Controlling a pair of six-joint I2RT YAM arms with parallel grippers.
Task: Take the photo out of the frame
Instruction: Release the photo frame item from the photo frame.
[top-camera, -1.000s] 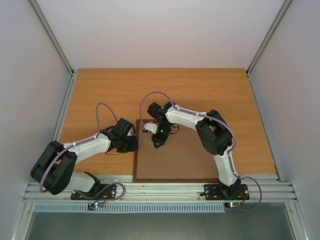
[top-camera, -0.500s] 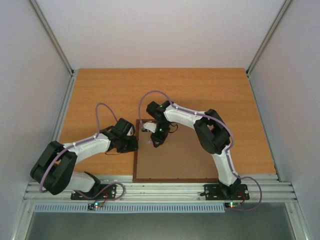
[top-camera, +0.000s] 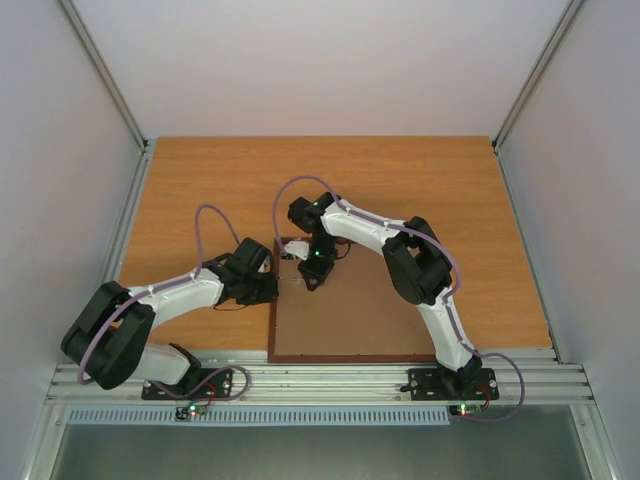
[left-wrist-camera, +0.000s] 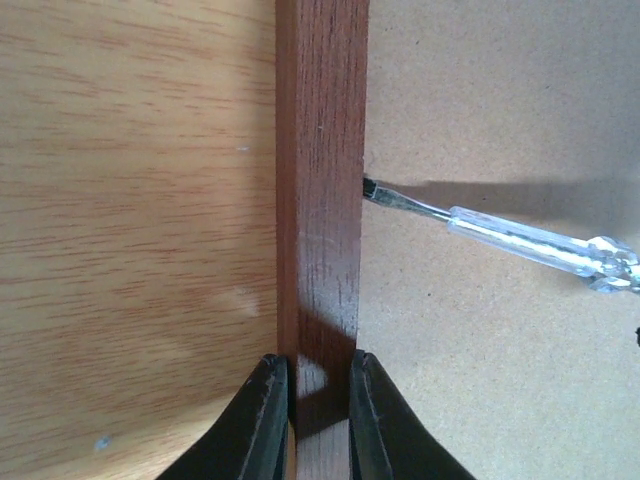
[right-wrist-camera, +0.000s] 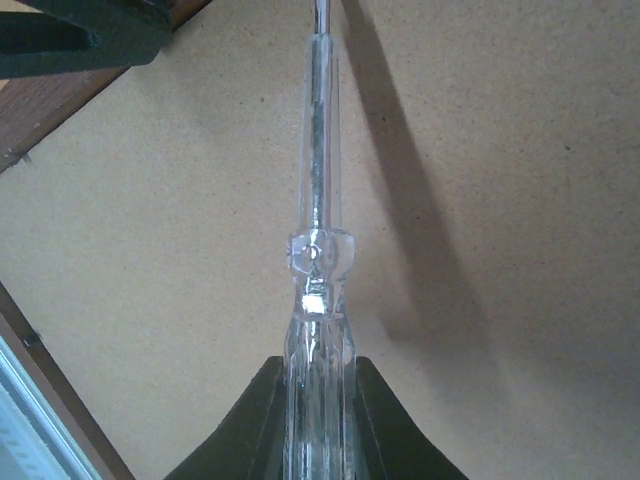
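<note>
The frame lies face down near the table's front edge, its brown hardboard back facing up. The photo is hidden under that back. My left gripper is shut on the frame's left rail, one finger on each side. My right gripper is shut on a clear-handled screwdriver, seen between the jaws. The screwdriver's flat tip touches the inner edge of that rail, just ahead of my left fingers.
The orange wooden table stretches behind and to both sides of the frame. An aluminium rail with both arm bases runs along the near edge. White walls close in the left, right and back.
My right arm's wrist and forearm have swung a little left and away while the screwdriver tip stays at the rail. My left gripper keeps its hold on the rail.
</note>
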